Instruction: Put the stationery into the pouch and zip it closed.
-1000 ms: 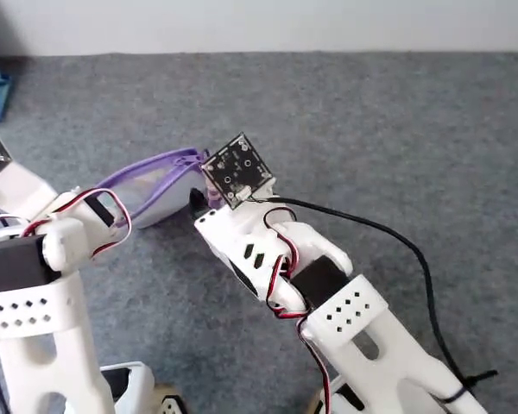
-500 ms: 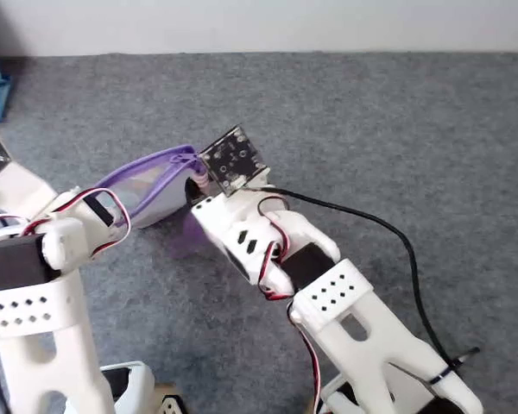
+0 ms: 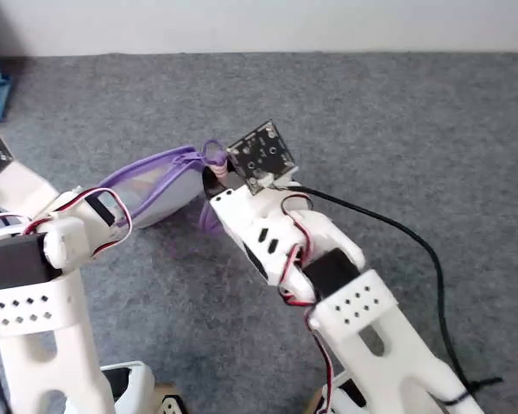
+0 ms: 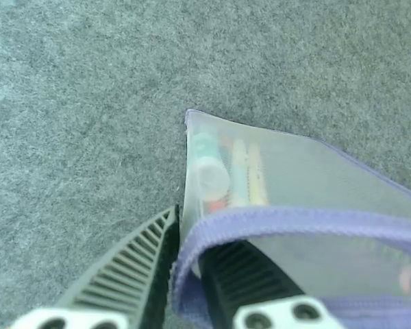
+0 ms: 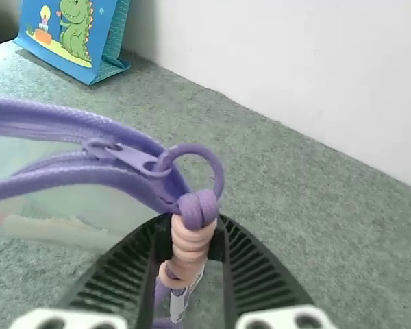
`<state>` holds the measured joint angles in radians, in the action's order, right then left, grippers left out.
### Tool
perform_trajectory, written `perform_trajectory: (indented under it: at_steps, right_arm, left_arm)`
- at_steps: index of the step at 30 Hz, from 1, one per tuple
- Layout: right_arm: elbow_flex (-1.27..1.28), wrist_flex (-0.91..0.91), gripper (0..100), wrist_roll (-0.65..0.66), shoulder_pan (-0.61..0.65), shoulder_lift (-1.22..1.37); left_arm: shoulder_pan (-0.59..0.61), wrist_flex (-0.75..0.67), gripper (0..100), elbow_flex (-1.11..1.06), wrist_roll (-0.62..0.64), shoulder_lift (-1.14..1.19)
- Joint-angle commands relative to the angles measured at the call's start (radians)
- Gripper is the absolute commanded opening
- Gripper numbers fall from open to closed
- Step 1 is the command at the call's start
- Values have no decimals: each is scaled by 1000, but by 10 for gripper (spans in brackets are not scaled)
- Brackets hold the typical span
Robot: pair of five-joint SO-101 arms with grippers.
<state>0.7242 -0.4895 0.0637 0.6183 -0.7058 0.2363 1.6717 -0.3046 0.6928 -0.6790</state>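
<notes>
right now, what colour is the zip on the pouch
Purple. The zip runs along a see-through pouch; the right wrist view shows it best.

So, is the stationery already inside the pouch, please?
Yes, the left wrist view shows the stationery lying inside the translucent pouch.

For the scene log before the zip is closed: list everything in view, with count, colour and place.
pouch: one, clear with purple zip edging, between the two arms.
stationery: several pieces, green, orange and pale yellow, inside the pouch; exact count unclear.
zip charm: one, peach beads under a purple ring, at the pouch's zip slider.
surface: one, grey, carpet-like, under everything.
gift bag: one, blue with a green dinosaur, against the wall.
wall: one, white, behind the surface.
cable: one, black, trailing from the right arm.
left pincer: one, black fingers, shut on the pouch's edge.
right pincer: one, black fingers, shut on the zip charm.
</notes>
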Motion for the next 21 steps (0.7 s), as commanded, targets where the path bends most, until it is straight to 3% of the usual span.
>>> perform_trajectory:
  at_steps: [1,7,9,16,21]
  right_arm:
    - [-9,-39,7,6,-24,-77]
    - [-9,-33,7,5,-77,-88]
    - [-11,-33,7,5,-93,-90]
    - [-118,-44,7,11,-107,-81]
    - [-132,-44,7,83,-101,-85]
  left_arm:
    - [2,20,80,41,-15,-6]
    - [-72,84,404,28,-14,-86]
    - [-120,80,466,30,-14,-153]
    - [-241,75,475,36,21,-384]
    - [-287,83,473,22,-11,-514]
